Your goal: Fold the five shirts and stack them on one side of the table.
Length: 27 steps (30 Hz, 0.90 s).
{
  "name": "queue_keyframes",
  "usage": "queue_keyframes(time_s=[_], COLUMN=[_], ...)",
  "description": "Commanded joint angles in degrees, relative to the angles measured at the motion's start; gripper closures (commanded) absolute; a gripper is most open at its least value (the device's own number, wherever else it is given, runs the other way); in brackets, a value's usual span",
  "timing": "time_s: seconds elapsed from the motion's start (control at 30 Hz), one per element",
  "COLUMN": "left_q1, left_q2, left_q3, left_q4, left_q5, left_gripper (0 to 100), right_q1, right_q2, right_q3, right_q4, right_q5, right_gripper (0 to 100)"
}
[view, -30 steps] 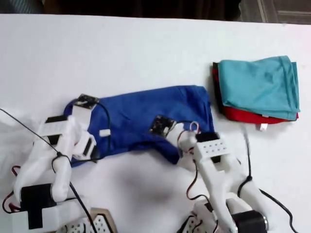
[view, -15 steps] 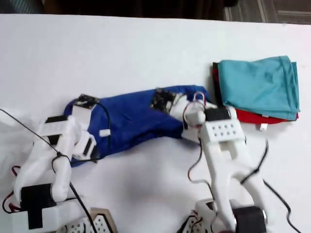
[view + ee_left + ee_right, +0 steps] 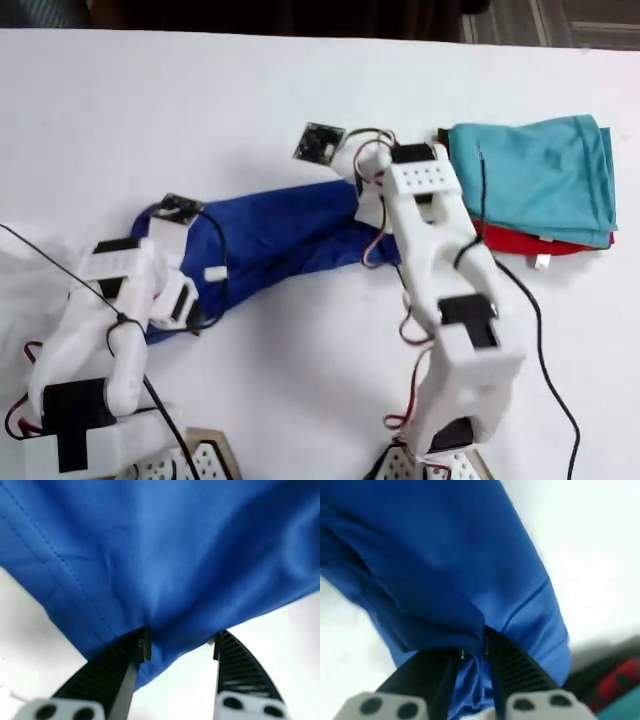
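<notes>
Blue shirt lies across the middle of the white surface, drawn into a long, rumpled band that runs from the left arm to the right arm. Its far end sits just beside the stack of folded shirts at the right side of the surface.

In the left wrist view, the left pincer is released. Its two black fingers stand well apart at the shirt's hem. One fingertip touches the cloth edge, and bare surface shows in the gap between them. A stitched seam runs slantwise over the fabric above that fingertip.

In the right wrist view, the right pincer is clenched on the blue shirt. Its fingers are pressed together with a pinched ridge of fabric between them, and the cloth spreads away from the grip in deep folds.

The stack holds a folded teal shirt on top, roughly square. A folded red shirt lies beneath it, showing along the near edge and at the left side. A small white tag pokes out from the red shirt onto the surface. A black cable trails from the right arm over the surface near the stack.
</notes>
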Motion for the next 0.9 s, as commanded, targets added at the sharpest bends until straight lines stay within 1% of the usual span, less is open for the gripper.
queue_keyframes(time_s=[0.0, 0.07, 0.23, 0.33, 0.4, 0.5, 0.57, 0.6, 0.7, 0.8, 0.87], left_q1=[0.5, 0.5, 0.5, 0.5, 0.5, 0.5, 0.7, 0.7, 0.7, 0.7, 0.7], left_q2=[0.2, 0.2, 0.2, 0.2, 0.2, 0.2, 0.2, 0.2, 0.2, 0.2, 0.2], left_q3=[0.1, 0.1, 0.1, 0.1, 0.1, 0.1, 0.1, 0.1, 0.1, 0.1, 0.1], left_q4=[-2.5, -2.5, -2.5, -2.5, -2.5, -2.5, -2.5, -2.5, -2.5, -2.5, -2.5], left_q5=[0.1, 0.1, 0.1, 0.1, 0.1, 0.1, 0.1, 0.1, 0.1, 0.1, 0.1], left_gripper=[78, 78, 78, 78, 78, 78, 78, 78, 78, 78, 78], right_q1=[0.0, 0.7, 3.6, 4.9, 4.9, 3.5, 2.4, 1.8, 0.1, -1.7, -3.2], right_q2=[2.7, 4.2, 5.8, 3.8, 1.7, -0.4, -1.0, -1.1, -1.4, -1.0, -1.2], right_q3=[-9.7, -13.6, -20.8, -21.5, -21.0, -21.0, -20.7, -20.2, -16.6, -12.0, -9.4], right_q4=[2.9, 3.0, 3.3, 6.7, 11.0, 17.9, 22.2, 23.2, 22.8, 18.4, 14.5], right_q5=[-6.7, -8.9, -16.7, -18.2, -18.3, -18.5, -18.3, -18.2, -18.4, -19.0, -21.7], right_gripper=[81.7, 78.0, 77.9, 78.2, 82.3, 99.1, 96.2, 97.9, 97.9, 98.0, 98.0])
